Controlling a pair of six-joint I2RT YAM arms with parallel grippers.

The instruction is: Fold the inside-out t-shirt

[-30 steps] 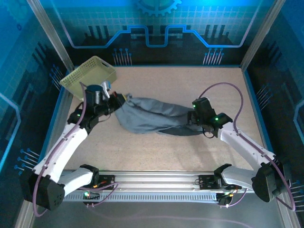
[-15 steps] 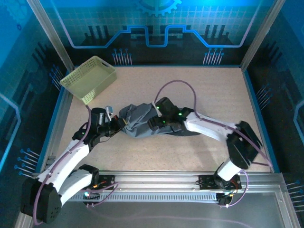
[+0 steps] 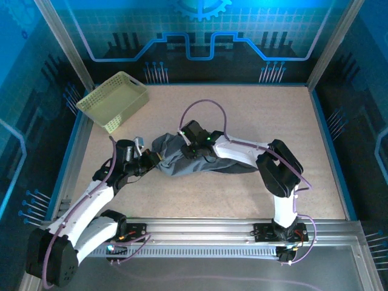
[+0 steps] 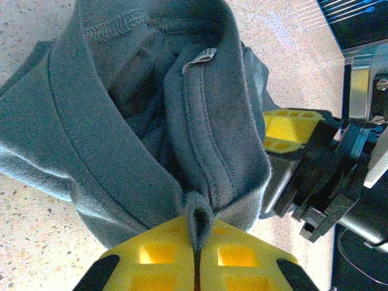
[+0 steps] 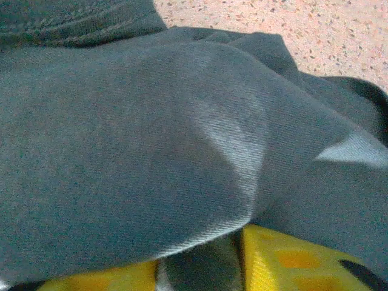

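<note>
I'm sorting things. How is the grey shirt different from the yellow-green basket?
The t-shirt is dark grey, soft and crumpled; the basket is pale yellow-green with lattice walls. The t-shirt lies in the middle of the table, pinched by the left gripper; the basket sits untouched at its far left corner. Both rest on it.

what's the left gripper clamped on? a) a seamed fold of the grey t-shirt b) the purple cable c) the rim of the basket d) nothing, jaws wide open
a: the left wrist view shows the left gripper shut tight on a stitched fold of the t-shirt, while the basket sits apart at the far left corner of the table.
</note>
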